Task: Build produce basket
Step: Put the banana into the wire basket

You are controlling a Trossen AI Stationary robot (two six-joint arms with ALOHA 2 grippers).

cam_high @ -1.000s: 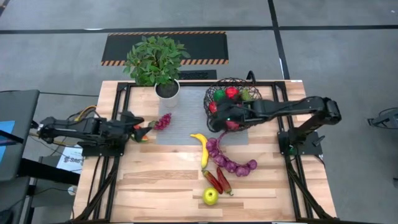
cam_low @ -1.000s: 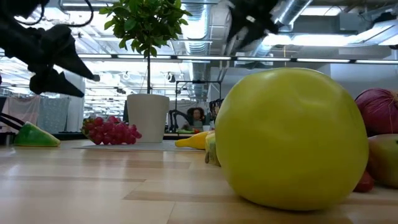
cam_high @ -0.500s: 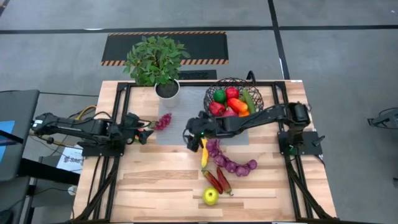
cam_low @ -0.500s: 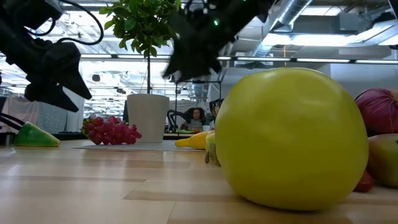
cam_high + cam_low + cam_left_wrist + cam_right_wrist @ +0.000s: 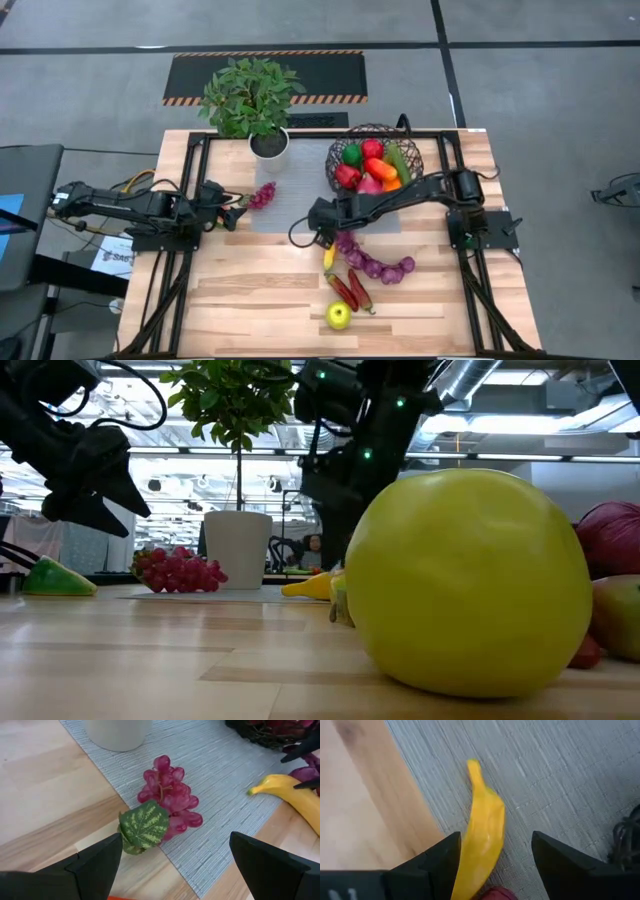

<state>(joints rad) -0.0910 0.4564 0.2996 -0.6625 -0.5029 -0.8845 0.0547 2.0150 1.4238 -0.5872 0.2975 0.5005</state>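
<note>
The right claw [image 5: 322, 224] hangs over the middle of the tabletop [image 5: 250, 300], right above the far end of the yellow banana [image 5: 329, 256], which lies half on the grey woven mat [image 5: 285, 212] and half on the bare wood. In the right wrist view the banana [image 5: 482, 840] sits between the two dark fingers [image 5: 432, 862], which stand apart with nothing gripped.

The basket [image 5: 376, 166] stands at the far right end of the mat and already holds red, green and orange pieces. Purple onions [image 5: 375, 262] curve along the wood just right of the banana. Two red chillies [image 5: 350, 290] lie nearer, and the yellow-green apple [image 5: 339, 316] sits nearest of all, filling much of the low view [image 5: 465, 582].

The left claw [image 5: 232, 211] waits at the left edge of the mat, its fingers [image 5: 95, 865] spread wide and empty, just left of a small bunch of red grapes [image 5: 262, 194] with a green leaf [image 5: 144, 826]. The potted plant [image 5: 250, 100] stands at the far edge, beyond that bunch.
</note>
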